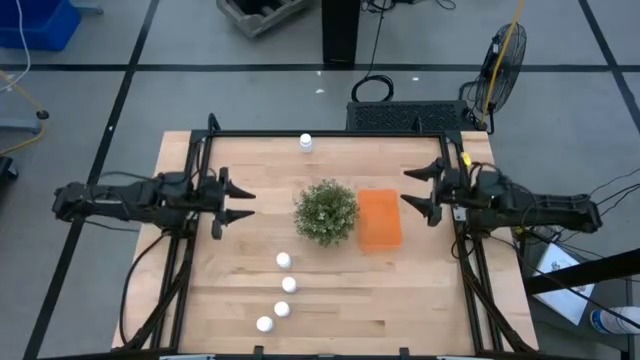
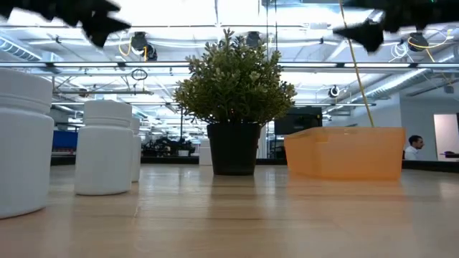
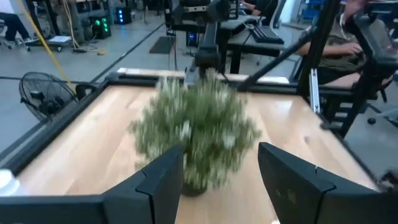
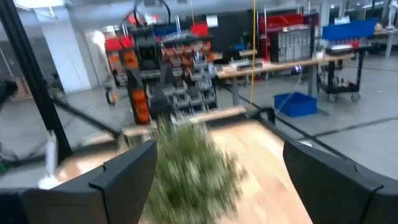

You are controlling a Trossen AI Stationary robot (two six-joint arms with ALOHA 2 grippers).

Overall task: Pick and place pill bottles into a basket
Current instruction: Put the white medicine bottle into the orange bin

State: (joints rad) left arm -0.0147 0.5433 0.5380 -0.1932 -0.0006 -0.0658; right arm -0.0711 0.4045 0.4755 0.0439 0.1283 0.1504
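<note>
Several small white pill bottles stand upright on the wooden table: one point(image 1: 306, 143) at the far edge and others point(image 1: 284, 261), point(image 1: 289, 285), point(image 1: 264, 324) in a line toward the near edge; two show large in the low view point(image 2: 106, 147). The orange basket point(image 1: 379, 219) stands right of the bushy plant point(image 1: 325, 211) at the table's middle. My left gripper point(image 1: 244, 201) is open at the table's left edge, above the surface. My right gripper point(image 1: 412, 190) is open at the right edge, level with the basket.
A black metal frame point(image 1: 330, 134) runs around the table's edges. The potted plant stands between the two grippers. Bare wood lies left of the bottle line and near the front right corner. A fan point(image 1: 503, 55) stands on the floor beyond the far right corner.
</note>
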